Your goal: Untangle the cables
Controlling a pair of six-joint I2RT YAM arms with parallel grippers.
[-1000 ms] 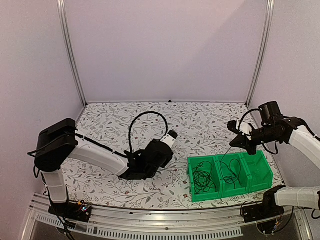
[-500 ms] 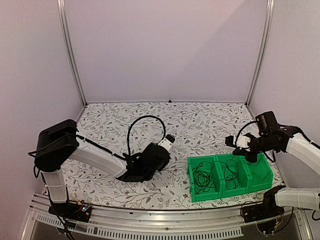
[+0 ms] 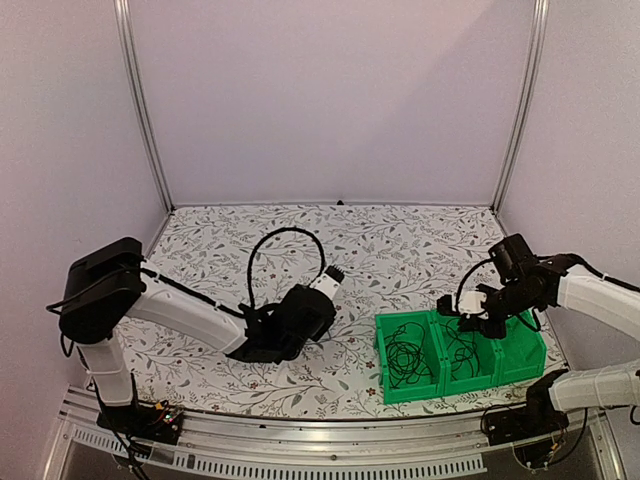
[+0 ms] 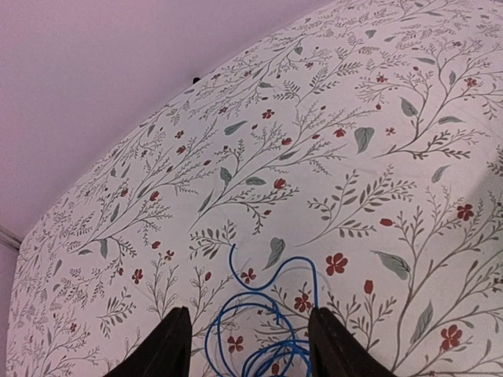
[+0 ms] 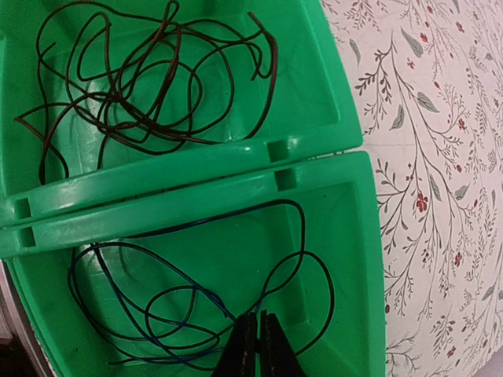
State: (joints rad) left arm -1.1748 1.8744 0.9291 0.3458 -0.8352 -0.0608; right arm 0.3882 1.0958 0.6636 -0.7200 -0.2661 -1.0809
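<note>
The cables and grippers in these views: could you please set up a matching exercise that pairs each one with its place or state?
Column one:
1. blue cable
2. tangled black cable
3. left gripper
4. right gripper

Column two:
A. in the leftmost green bin
B. open
C. lying on the floral tabletop
D. letting go of a dark cable in the middle green bin

Pairs: 1-C, 2-A, 3-B, 4-D.
</note>
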